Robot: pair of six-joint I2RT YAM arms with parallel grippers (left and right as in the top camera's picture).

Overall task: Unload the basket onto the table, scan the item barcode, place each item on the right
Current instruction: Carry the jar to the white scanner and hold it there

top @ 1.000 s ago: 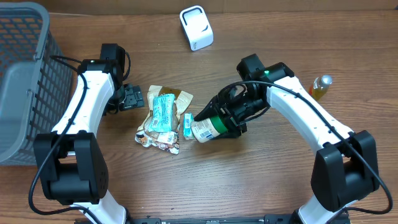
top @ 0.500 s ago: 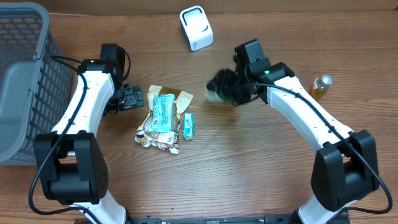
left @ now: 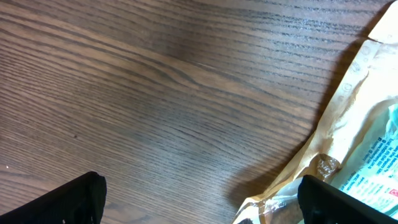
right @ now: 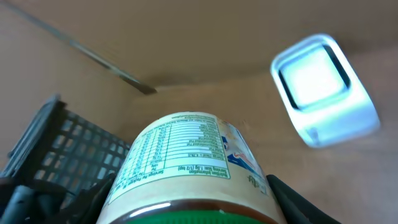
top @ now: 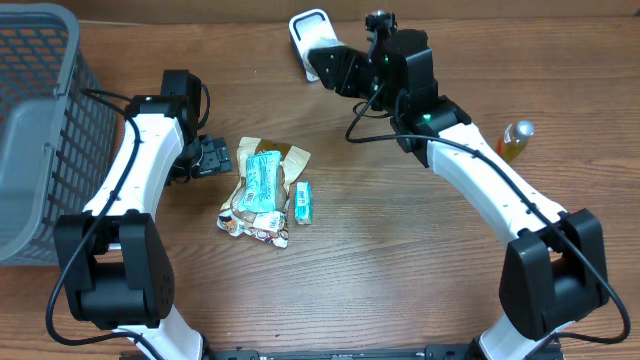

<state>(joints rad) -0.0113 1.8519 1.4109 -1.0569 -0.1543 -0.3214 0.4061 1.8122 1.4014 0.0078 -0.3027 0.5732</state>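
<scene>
My right gripper [top: 343, 71] is lifted at the table's far side, shut on a jar [right: 186, 155] with a cream nutrition label and a green lid. The jar's far end points toward the white scanner [right: 324, 90], which stands just up and left of the gripper in the overhead view [top: 312, 38]. No barcode shows on the jar's visible face. My left gripper [top: 212, 157] rests low over the table, open and holding nothing, left of a pile of snack packets [top: 262, 188]. In the left wrist view its fingertips [left: 73, 200] frame bare wood, and a packet edge [left: 367, 143] lies to the right.
A grey mesh basket [top: 40, 130] fills the far left and shows behind the jar [right: 59, 152]. A small teal box [top: 302, 202] lies beside the packets. A yellow bottle [top: 515, 140] stands at the right.
My right gripper has lifted the jar from the table beside the packets and carried it up and away to the scanner. The left arm has not moved.
</scene>
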